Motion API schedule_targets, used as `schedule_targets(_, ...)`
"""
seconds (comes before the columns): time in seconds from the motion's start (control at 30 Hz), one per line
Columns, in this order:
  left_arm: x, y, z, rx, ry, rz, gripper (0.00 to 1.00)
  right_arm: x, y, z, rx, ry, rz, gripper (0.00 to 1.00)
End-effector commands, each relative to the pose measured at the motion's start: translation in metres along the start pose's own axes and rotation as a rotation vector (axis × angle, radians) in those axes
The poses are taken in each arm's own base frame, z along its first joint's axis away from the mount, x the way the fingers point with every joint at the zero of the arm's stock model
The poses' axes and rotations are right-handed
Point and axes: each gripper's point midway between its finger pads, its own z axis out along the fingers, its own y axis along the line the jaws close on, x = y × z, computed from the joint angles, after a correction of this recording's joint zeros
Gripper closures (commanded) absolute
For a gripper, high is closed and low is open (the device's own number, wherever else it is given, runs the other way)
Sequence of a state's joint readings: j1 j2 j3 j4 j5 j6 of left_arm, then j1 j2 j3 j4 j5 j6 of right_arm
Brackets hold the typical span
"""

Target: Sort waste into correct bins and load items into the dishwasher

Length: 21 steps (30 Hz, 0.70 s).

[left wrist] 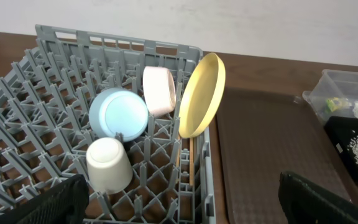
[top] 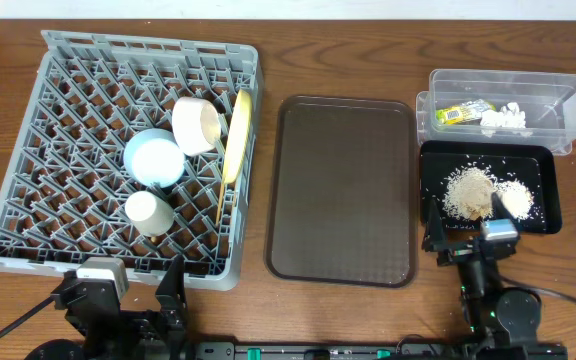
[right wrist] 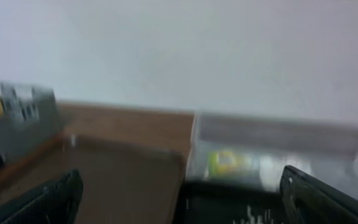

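Note:
The grey dish rack [top: 148,42] holds an upright yellow plate [top: 236,135], a white bowl [top: 196,125], a light blue bowl [top: 153,158], a cream cup [top: 149,212] and chopsticks [top: 220,205]. The clear tub [top: 508,75] holds the yellow-green wrapper [top: 461,113] and white tissue [top: 504,118]. The black tray [top: 438,165] holds beige crumbs [top: 471,192]. My left gripper [top: 128,290] is open and empty at the rack's near edge; in the left wrist view [left wrist: 185,199] it is just short of the cup [left wrist: 109,163]. My right gripper [top: 473,245] is open and empty at the black tray's near edge.
A large dark brown serving tray [top: 343,190] lies bare between the rack and the bins. The right wrist view is blurred; it shows the wrapper [right wrist: 229,163] in the clear tub [right wrist: 278,134] ahead. A wall stands behind the table.

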State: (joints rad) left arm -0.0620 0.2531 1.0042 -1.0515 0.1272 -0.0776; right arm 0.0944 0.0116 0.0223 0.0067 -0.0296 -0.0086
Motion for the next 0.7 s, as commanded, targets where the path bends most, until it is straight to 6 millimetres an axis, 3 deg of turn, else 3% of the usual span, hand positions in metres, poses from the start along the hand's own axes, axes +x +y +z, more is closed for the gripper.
schedule_targets(0.0, 0.0006, 0.0011, -0.0004, -0.006, 0.000, 0.014, 0.03, 0.0242, -0.0003, -0.0003, 0.000, 0.081, -0.005, 0.01)
schedule_targets(0.67, 0.0006, 0.0011, -0.0004, -0.006, 0.000, 0.014, 0.02, 0.0264, -0.0003, -0.0004, 0.000, 0.090, -0.005, 0.01)
